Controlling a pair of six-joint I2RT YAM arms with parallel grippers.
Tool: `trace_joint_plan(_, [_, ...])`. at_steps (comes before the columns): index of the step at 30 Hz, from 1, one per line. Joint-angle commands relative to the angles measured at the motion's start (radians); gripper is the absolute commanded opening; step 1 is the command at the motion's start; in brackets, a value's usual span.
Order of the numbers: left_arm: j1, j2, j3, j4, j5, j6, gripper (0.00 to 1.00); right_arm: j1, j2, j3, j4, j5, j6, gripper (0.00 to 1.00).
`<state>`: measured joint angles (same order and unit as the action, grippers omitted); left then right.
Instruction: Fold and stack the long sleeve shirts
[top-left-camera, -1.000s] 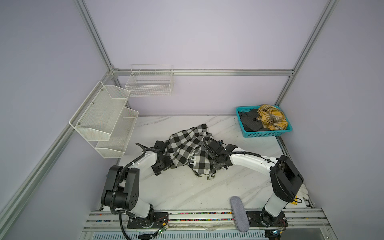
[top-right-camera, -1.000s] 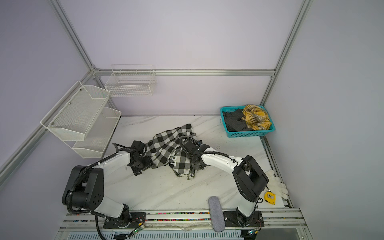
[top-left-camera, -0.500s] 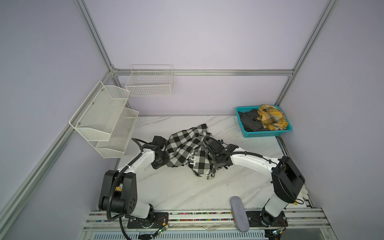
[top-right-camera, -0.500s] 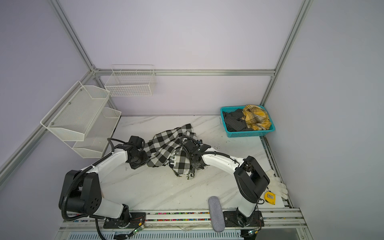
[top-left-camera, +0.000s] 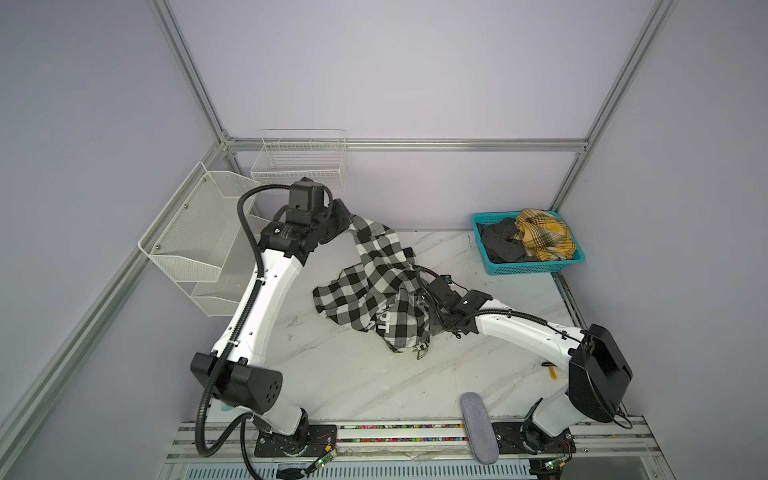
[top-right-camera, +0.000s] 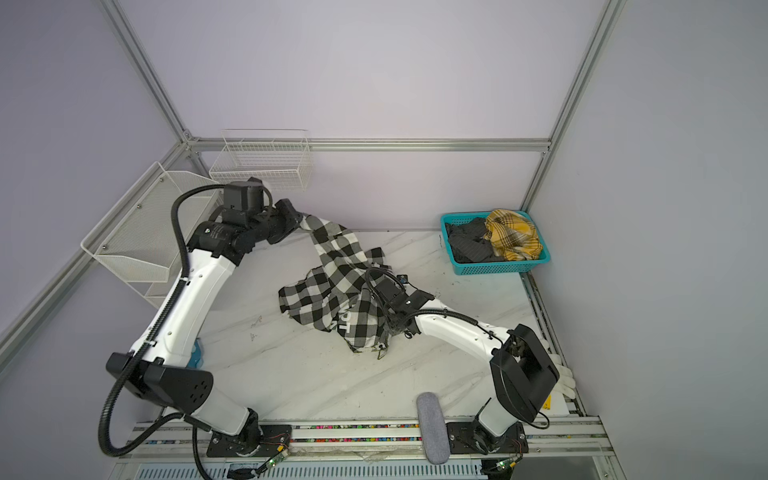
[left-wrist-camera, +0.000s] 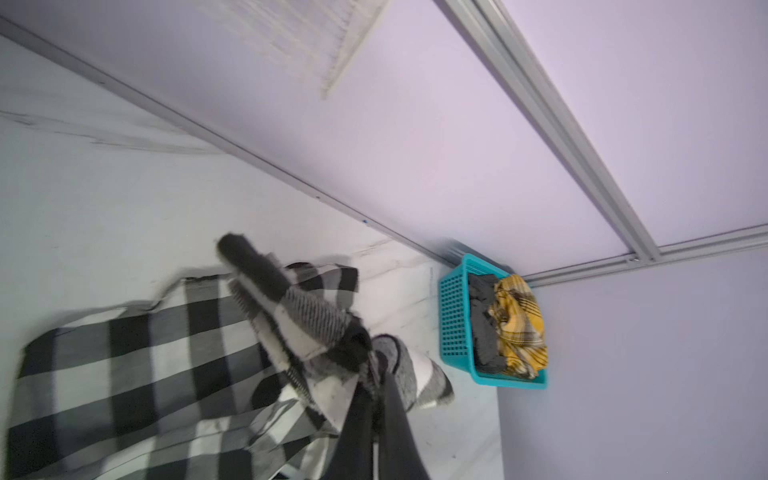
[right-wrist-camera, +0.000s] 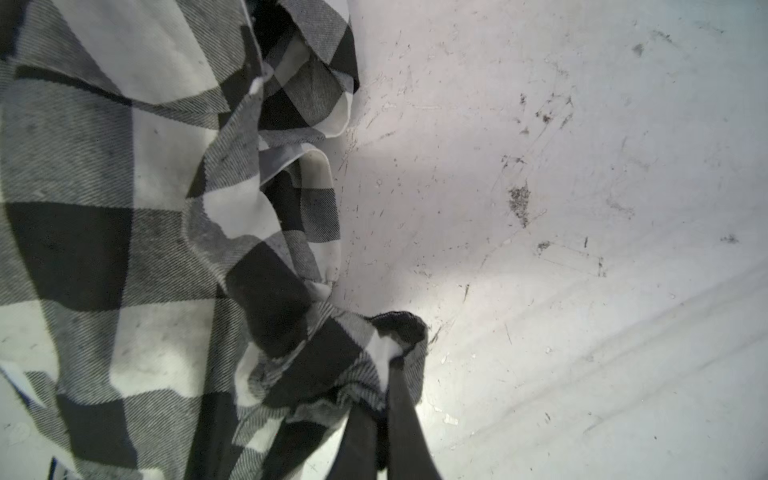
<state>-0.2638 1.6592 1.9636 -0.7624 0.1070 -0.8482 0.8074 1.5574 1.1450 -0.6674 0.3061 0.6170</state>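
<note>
A black-and-white checked shirt (top-left-camera: 374, 291) (top-right-camera: 336, 295) lies crumpled mid-table, one end stretched up toward the back left. My left gripper (top-left-camera: 347, 220) (top-right-camera: 300, 222) is shut on that raised end, above the table near the back wall; in the left wrist view its fingers (left-wrist-camera: 361, 411) pinch bunched cloth (left-wrist-camera: 145, 353). My right gripper (top-left-camera: 422, 313) (top-right-camera: 384, 316) sits low at the shirt's right side, shut on a fold (right-wrist-camera: 124, 208) just over the marble. A yellow plaid shirt (top-left-camera: 542, 235) and a dark grey one (top-left-camera: 498, 245) fill the teal basket (top-left-camera: 528, 270).
White mesh shelves (top-left-camera: 195, 237) hang on the left wall and a wire basket (top-left-camera: 299, 160) on the back wall, close to the left arm. A grey oblong pad (top-left-camera: 478, 428) lies on the front rail. A white glove (top-right-camera: 565, 376) rests at the right edge.
My left gripper shut on the shirt's left edge, then rose and swung to the back left, drawing a strip of cloth up. The right gripper stayed put.
</note>
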Motion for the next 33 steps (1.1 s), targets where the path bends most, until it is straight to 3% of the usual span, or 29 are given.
trace_joint_plan(1, [-0.068,0.206,0.229,0.124,0.171,-0.113,0.00,-0.001,-0.062,-0.034,0.003,-0.002,0.027,0.00])
trace_joint_plan(3, [-0.116,0.332,0.330,0.141,0.246,-0.107,0.04,-0.001,-0.083,-0.051,0.010,-0.004,0.035,0.00])
trace_joint_plan(7, [-0.179,0.478,0.312,0.140,0.357,-0.062,0.52,-0.001,-0.111,-0.073,0.036,-0.024,0.033,0.00])
trace_joint_plan(10, [-0.178,0.414,0.160,0.111,0.329,0.004,0.73,-0.002,-0.086,-0.068,0.036,-0.039,0.007,0.00])
trace_joint_plan(11, [-0.173,0.354,0.092,0.111,0.291,0.033,0.77,-0.002,-0.075,-0.065,0.031,-0.044,-0.003,0.07])
trace_joint_plan(13, [-0.146,0.203,-0.072,0.108,0.186,0.098,0.84,-0.007,-0.074,-0.048,0.014,-0.043,-0.020,0.50])
trace_joint_plan(14, [-0.126,0.141,-0.146,0.108,0.143,0.110,0.86,-0.016,-0.086,-0.038,0.011,-0.045,-0.029,0.61])
trace_joint_plan(16, [-0.042,-0.003,-0.303,0.085,0.094,0.105,0.86,-0.058,-0.107,-0.007,0.024,-0.092,-0.073,0.73])
trace_joint_plan(21, [0.187,-0.275,-0.661,0.031,0.142,0.090,0.84,-0.170,-0.010,0.136,0.067,-0.321,-0.198,0.82])
trace_joint_plan(23, [0.248,-0.351,-0.766,0.005,0.141,0.114,0.85,-0.196,0.071,0.191,0.079,-0.369,-0.223,0.79])
trace_joint_plan(27, [0.333,-0.423,-0.910,-0.028,0.151,0.137,0.82,-0.256,0.224,0.273,0.095,-0.427,-0.249,0.63])
trace_joint_plan(33, [0.387,-0.398,-0.996,-0.018,0.195,0.127,0.81,-0.259,0.323,0.311,0.078,-0.496,-0.253,0.59])
